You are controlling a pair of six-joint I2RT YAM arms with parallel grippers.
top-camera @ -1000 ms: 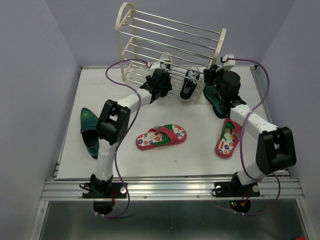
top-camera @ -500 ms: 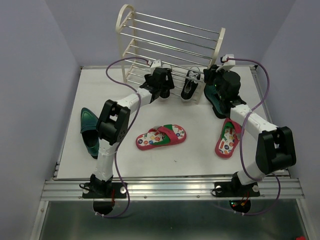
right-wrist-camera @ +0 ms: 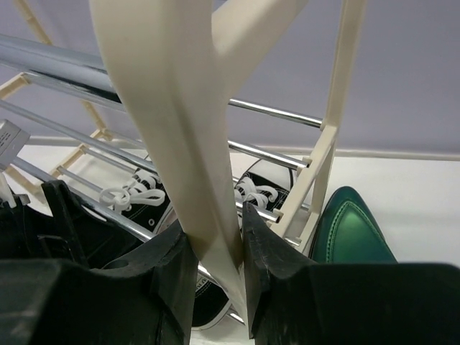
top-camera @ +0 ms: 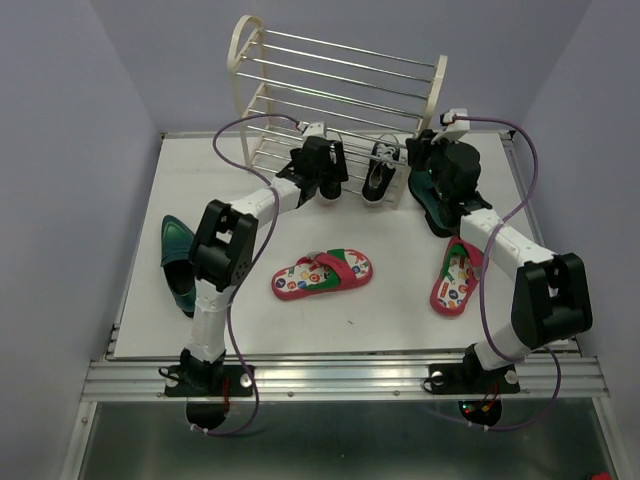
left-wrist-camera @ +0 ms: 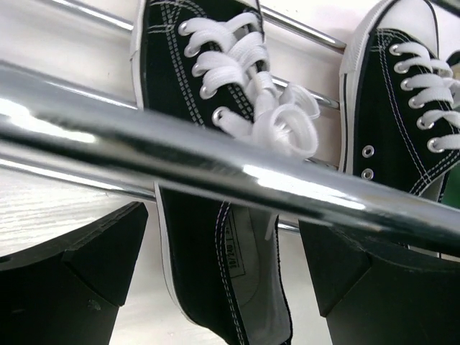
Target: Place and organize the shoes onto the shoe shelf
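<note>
1. The left tool [left-wrist-camera: 223, 244] has gone from partly spread to fully wide within the last second. Its fingers now stand on either side of a black sneaker [left-wrist-camera: 215, 72] without gripping it, so that shoe looks released.
2. That sneaker lies across the low rods at the right of the shoe shelf [right-wrist-camera: 162, 108], toe pointing far. The second sneaker [left-wrist-camera: 399, 108] sits just beside it on the right, and a shiny rod [left-wrist-camera: 237, 180] crosses in front of both.
3. The shelf leaned to the right a second ago and now stands closer to upright.
4. The right tool [right-wrist-camera: 215, 251] is narrow, clamped on the shelf's cream right side panel, and seems to be steadying the rack.
5. The sneaker pair appears to be placed, which leaves four shoes on the desk [top-camera: 390, 310].
6. One flip-flop [top-camera: 322, 273] lies near the middle and the other flip-flop [top-camera: 455, 278] lies near right.
7. One green dress shoe [top-camera: 178, 262] is at the left edge. Its mate [right-wrist-camera: 352, 230] lies just beside the shelf's right panel.
8. The left tool probably has to back out from under the rod before it goes for another shoe.
</note>
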